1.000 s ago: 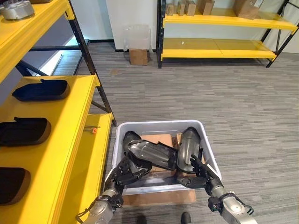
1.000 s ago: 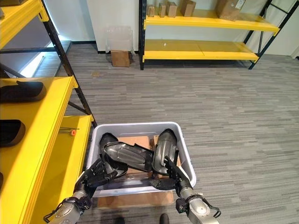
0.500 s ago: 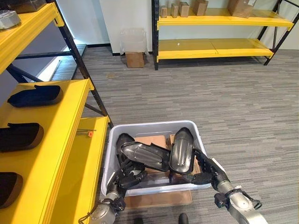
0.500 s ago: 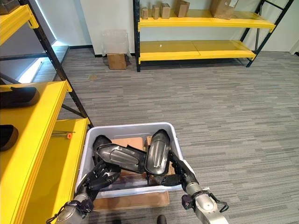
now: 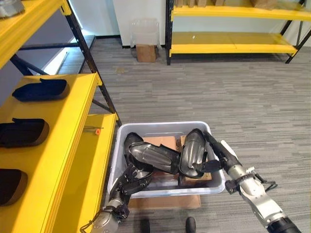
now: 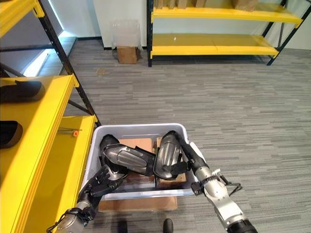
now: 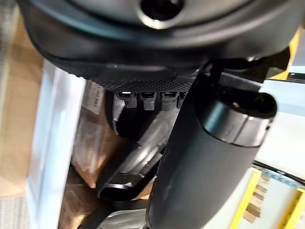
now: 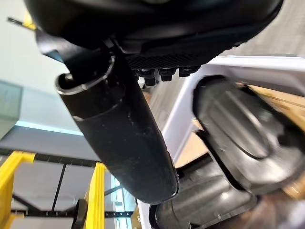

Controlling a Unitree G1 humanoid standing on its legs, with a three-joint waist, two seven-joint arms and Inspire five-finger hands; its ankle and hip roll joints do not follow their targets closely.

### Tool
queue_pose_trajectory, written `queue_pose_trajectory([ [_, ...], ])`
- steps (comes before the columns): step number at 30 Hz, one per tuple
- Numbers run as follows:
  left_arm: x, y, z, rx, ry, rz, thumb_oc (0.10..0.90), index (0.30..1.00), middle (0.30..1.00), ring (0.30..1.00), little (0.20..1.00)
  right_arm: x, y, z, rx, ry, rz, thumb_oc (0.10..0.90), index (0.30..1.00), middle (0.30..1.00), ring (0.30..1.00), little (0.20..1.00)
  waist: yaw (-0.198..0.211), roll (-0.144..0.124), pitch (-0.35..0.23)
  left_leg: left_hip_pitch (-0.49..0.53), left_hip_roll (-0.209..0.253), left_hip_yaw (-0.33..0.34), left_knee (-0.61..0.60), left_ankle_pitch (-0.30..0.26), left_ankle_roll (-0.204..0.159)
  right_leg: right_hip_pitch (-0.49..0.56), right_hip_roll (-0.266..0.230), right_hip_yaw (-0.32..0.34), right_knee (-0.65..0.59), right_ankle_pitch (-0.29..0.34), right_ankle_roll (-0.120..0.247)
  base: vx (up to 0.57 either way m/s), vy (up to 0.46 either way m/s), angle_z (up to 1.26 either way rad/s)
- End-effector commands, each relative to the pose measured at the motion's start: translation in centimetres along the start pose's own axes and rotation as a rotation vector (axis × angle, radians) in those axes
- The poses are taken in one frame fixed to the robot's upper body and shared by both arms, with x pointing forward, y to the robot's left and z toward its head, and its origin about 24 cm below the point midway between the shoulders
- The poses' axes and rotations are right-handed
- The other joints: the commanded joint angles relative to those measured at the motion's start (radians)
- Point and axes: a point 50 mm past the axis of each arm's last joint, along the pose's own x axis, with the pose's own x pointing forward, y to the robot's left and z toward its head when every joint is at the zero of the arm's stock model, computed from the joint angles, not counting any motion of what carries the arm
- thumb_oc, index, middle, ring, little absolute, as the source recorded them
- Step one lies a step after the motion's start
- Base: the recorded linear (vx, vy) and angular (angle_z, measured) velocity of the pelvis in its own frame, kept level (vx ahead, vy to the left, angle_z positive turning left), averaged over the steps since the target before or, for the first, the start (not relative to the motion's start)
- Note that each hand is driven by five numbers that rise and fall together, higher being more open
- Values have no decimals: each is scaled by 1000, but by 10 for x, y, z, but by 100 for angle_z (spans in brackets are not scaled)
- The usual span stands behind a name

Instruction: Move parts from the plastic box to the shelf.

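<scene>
A pale plastic box (image 5: 167, 127) sits on the grey carpet just beside the low yellow shelf (image 5: 82, 160), resting on a flat piece of cardboard (image 5: 165, 201) that sticks out under its near edge. Inside the box lie several dark, glossy molded parts on top of brown cardboard packing. One long part (image 5: 154, 156) lies across the middle, tilted, with a rounded part (image 5: 131, 145) behind its left end, and an oval part (image 5: 192, 153) stands nearly upright at the right side of the box, leaning on the long one. The left hand (image 5: 132, 176) reaches into the near left corner of the box, its fingers spread open at the near end of the rounded part; in the left wrist view the fingers go behind the dark part, so I cannot tell whether they actually grip it. The right hand (image 6: 187, 154) comes in over the right wall of the box with its fingers stretched out fairly straight along the back of the oval part and its thumb (image 6: 177, 167) across the lower front, so it seems to cradle the part more than clench it. On the upper yellow shelf board (image 5: 58, 121) to the left, three dark tray-like parts already lie in a row, well apart from each other: one at the far end (image 5: 41, 90), one in the middle (image 5: 23, 132) and one nearest (image 5: 10, 184). A small orange-tipped tool (image 5: 95, 130) lies on the low shelf near the box's far left corner.
</scene>
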Motion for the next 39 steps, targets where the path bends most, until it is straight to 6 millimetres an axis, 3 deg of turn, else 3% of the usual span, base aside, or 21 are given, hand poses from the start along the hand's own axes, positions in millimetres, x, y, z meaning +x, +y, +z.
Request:
queue_pose_trajectory([
  [1, 17, -19, 57, 61, -227, -124, 900, 1000, 1000, 1000, 1000, 18, -12, 60, -18, -293, -18, 900, 1000, 1000, 1000, 1000, 32, -29, 54, 30, 91, 28, 70, -93, -47, -26, -101, -10, 67, -48, 58, -192, 23, 6],
  [4, 21, -27, 70, 63, -278, -140, 900, 1000, 1000, 1000, 1000, 20, -8, 72, 1, -338, 17, 900, 1000, 1000, 1000, 1000, 32, -38, 96, -26, 86, 22, 106, -94, -45, -73, -110, -11, 91, -41, 58, -145, 14, 4],
  [5, 25, -37, 80, 63, -316, -169, 900, 1000, 1000, 1000, 1000, 22, -4, 81, 3, -370, 37, 900, 1000, 1000, 1000, 1000, 31, -44, 141, -72, 79, 13, 146, -102, -43, -104, -122, -12, 112, -37, 58, -153, 12, 9],
  [11, 30, -44, 93, 74, -363, -181, 900, 1000, 1000, 1000, 1000, 25, -5, 100, 3, -438, 54, 900, 1000, 1000, 1000, 1000, 24, -55, 208, -156, 64, 9, 223, -125, -37, -175, -135, 9, 149, -26, 59, -104, 29, 7],
  [23, 30, -40, 102, 74, -396, -160, 900, 1000, 1000, 1000, 1000, 16, -3, 97, 37, -434, 77, 900, 1000, 1000, 1000, 1000, 18, -80, 257, -210, 44, 17, 276, -150, -24, -214, -150, 20, 151, 2, 68, -31, 28, -3],
  [31, 29, -41, 112, 84, -432, -161, 900, 1000, 1000, 1000, 1000, 18, -35, 106, -167, -459, -92, 900, 1000, 1000, 1000, 1000, 14, -82, 281, -249, 34, 21, 303, -159, -17, -243, -150, 26, 148, 15, 69, -9, 16, 0],
  [39, 29, -46, 114, 65, -439, -173, 900, 1000, 1000, 1000, 1000, 14, -51, 116, -235, -492, -184, 900, 1000, 1000, 1000, 1000, 10, -78, 296, -272, 33, 20, 306, -157, -15, -262, -151, 23, 149, 18, 68, 0, 0, 0],
])
